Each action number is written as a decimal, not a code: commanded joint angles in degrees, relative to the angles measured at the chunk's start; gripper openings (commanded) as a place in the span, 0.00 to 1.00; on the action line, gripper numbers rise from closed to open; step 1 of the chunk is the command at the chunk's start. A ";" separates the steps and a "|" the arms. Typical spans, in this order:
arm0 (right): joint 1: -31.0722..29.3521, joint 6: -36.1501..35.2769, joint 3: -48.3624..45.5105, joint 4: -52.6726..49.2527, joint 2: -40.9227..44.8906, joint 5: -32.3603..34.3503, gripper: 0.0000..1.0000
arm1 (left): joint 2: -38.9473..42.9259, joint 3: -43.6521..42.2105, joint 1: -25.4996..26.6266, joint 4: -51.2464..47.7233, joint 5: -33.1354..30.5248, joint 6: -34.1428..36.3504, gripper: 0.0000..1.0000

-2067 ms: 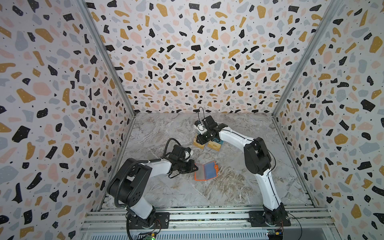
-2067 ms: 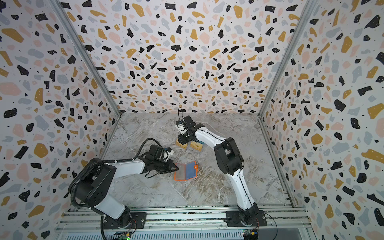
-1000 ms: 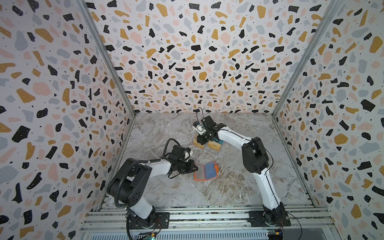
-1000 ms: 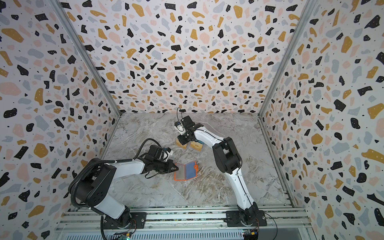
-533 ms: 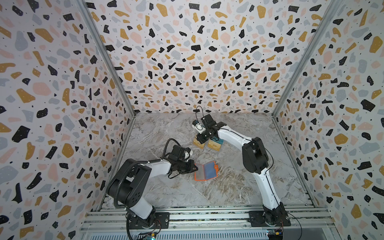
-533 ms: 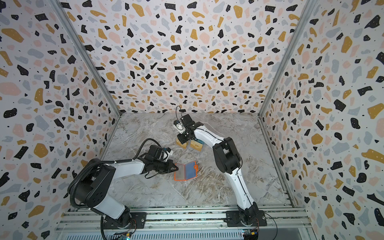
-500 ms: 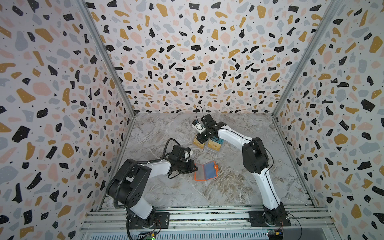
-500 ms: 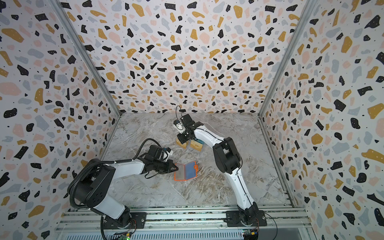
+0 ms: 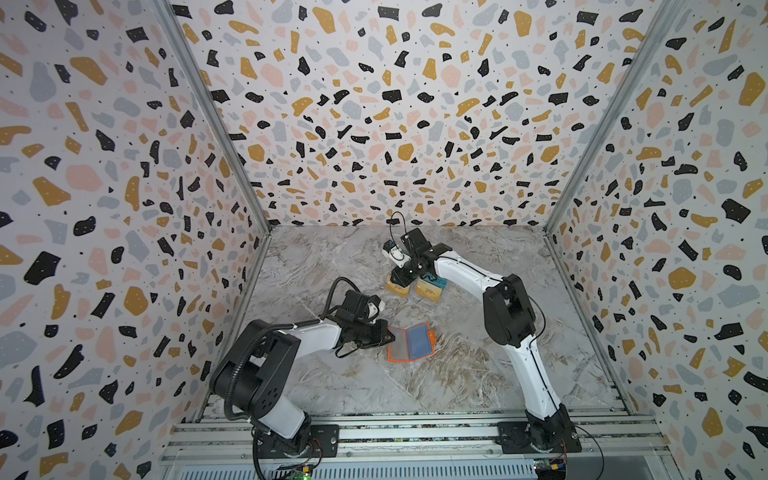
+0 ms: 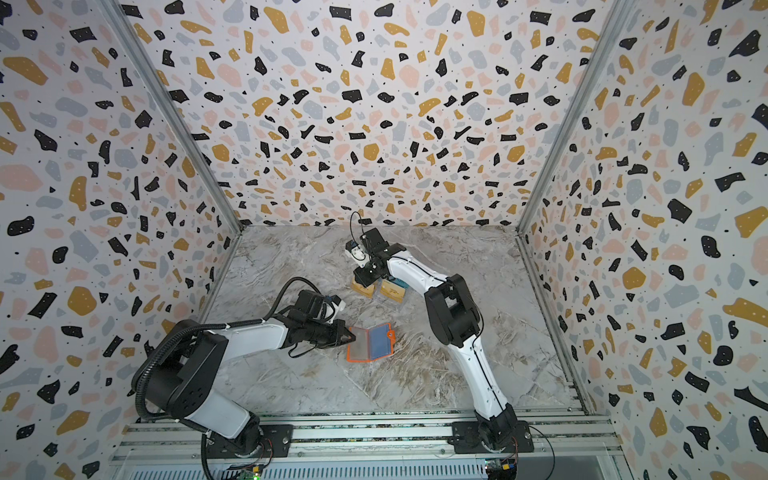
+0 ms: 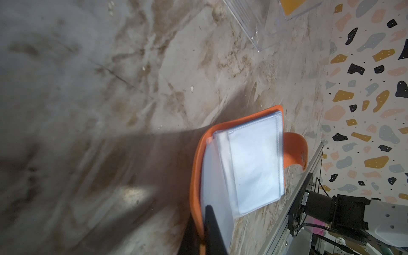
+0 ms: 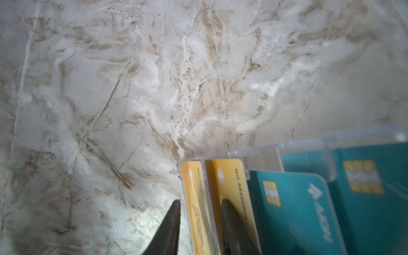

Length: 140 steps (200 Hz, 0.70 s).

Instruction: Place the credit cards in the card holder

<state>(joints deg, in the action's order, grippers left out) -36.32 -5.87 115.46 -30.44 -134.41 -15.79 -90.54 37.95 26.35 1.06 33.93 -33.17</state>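
Cards [image 12: 194, 209]: thin, stiff, slick plastic, light. They stand on edge in the clear rack [image 12: 265, 150] toward rear of table [image 9: 457, 374], next to teal cards [image 12: 291, 209]. Best hold prob. the free top edge: pinch across faces, lift straight up.
R grip [image 12: 201, 202]: arm stretched fwd, wrist pitched down over rack. Fingers apart, straddling outermost gold card, not clamped yet.
L grip [image 9: 384, 334]: arm low, reaching in. Fingers clenched on left edge of holder [image 9: 409, 343], which lies open mid-table, sleeves up.
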 commanded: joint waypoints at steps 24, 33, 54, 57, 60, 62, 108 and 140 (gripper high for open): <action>0.27 -1.33 0.99 -1.63 -0.28 1.11 0.34 | -0.34 -0.79 -0.25 -3.78 -1.76 1.33 0.06; 0.19 -1.45 0.91 -1.74 -0.42 1.15 0.35 | -0.34 -0.71 -0.25 -3.79 -1.70 1.31 0.06; 0.02 -1.61 0.90 -2.15 -0.58 1.53 0.34 | -0.49 -0.56 -0.25 -3.89 -1.74 1.26 0.06; -0.03 -1.70 0.86 -2.27 -0.52 1.66 0.35 | -0.51 -0.52 -0.25 -3.92 -1.75 1.32 0.06; -0.07 -1.77 0.85 -2.26 -0.53 1.84 0.35 | -0.59 -0.52 -0.25 -3.90 -1.76 1.31 0.06; -0.14 -1.78 0.89 -2.28 -0.53 1.95 0.36 | -0.69 -0.47 -0.31 -3.90 -1.76 1.34 0.06; -0.81 -2.50 -0.26 -2.57 0.25 2.76 0.40 | -0.86 -0.18 -0.25 -4.00 -1.68 1.51 0.06; -0.69 -2.35 -1.03 -1.95 1.17 1.94 0.33 | -0.95 -0.45 -0.27 -3.79 -1.72 1.42 0.06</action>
<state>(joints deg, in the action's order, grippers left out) -36.88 -7.86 114.89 -31.44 -134.45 -13.67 -90.61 37.98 26.35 1.02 33.98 -32.99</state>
